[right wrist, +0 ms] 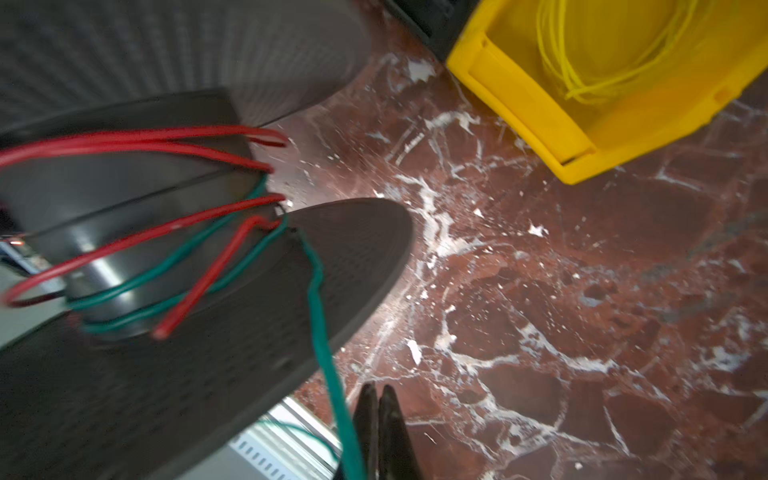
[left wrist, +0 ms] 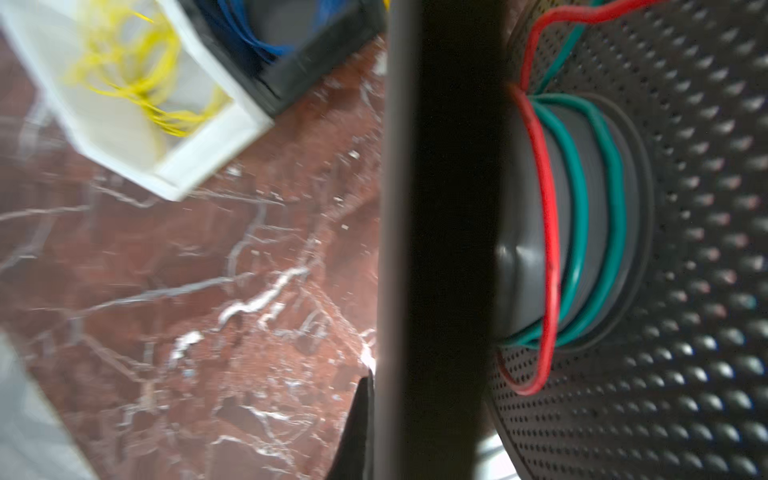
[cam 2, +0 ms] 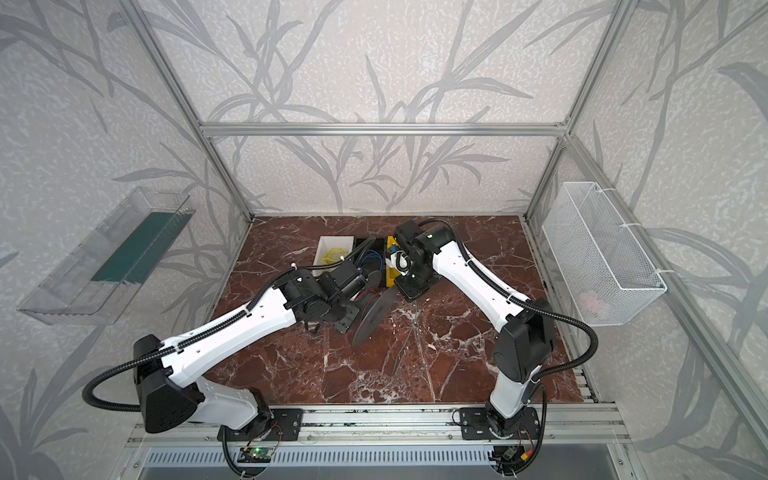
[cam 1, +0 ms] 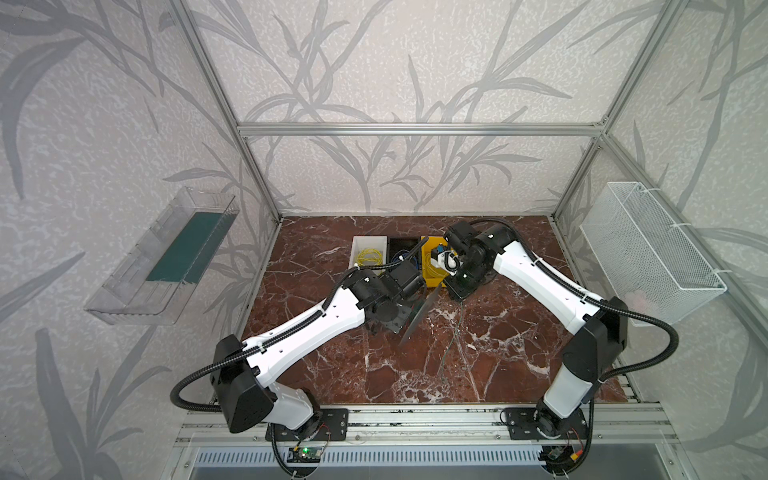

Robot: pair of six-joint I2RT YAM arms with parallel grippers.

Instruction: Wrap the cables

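Top views look bright and even, slight wide-angle stretch at the edges; wrist views are smeary, cables (right wrist: 329,365) and spool (right wrist: 145,395) soft.

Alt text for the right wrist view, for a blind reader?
A teal-green cable runs from a dark perforated spool, wound with teal and red wire, down beside the shut right gripper. A yellow bin holding yellow wire sits on the red marble table.

Crowded at twelve, open toward seven
Bins (cam 1: 360,245) lined the table's (cam 1: 332,374) twelve o'clock edge; the tilted spool (cam 1: 417,316) blocked centre, a green wire (cam 1: 451,345) crossed five; seven lay open.
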